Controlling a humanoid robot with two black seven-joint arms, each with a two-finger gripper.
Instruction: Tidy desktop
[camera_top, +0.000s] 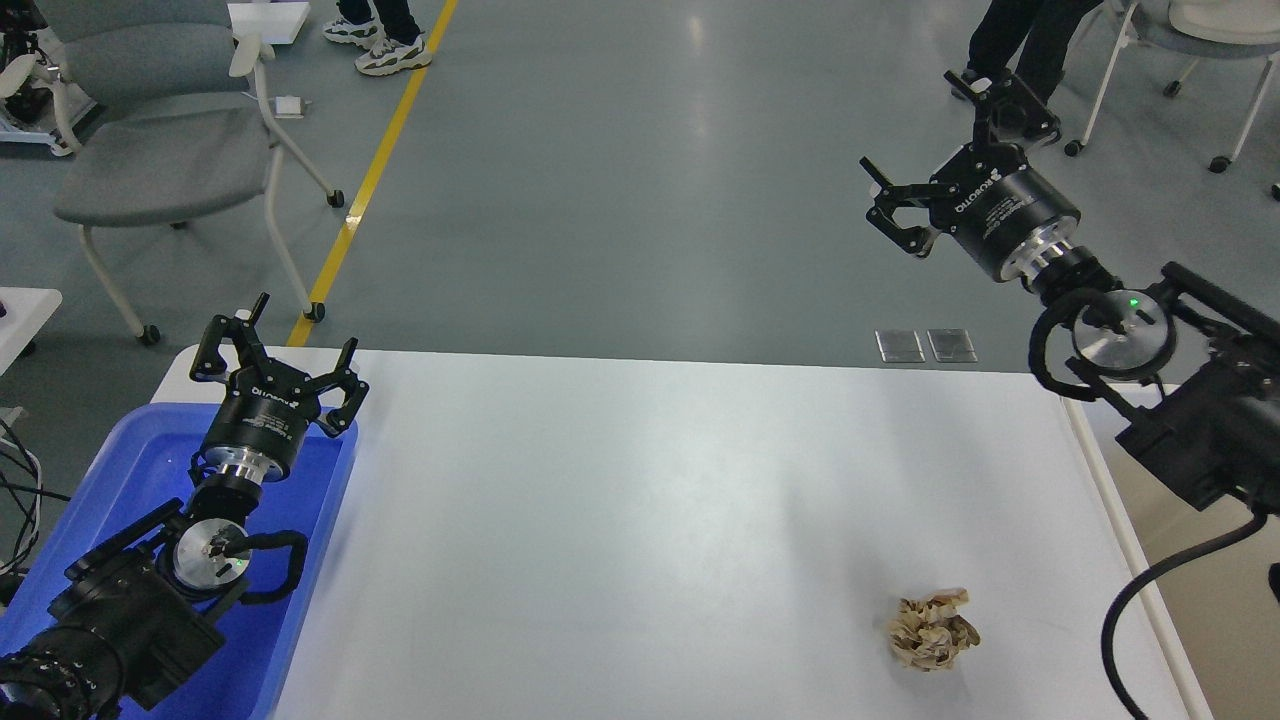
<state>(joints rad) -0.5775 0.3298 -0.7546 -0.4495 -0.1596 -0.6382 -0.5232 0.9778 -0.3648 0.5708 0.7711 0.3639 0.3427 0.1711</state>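
Item: crumpled paper ball (933, 629) near the desktop's (640, 520) front-right corner, nearer our right gripper (893, 205), jaws spread and empty, than our likewise empty left gripper (280, 365).

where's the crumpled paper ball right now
In the head view the crumpled paper ball lies on the desktop near its front right corner, alone, well below the raised right hand and far from the blue tray.
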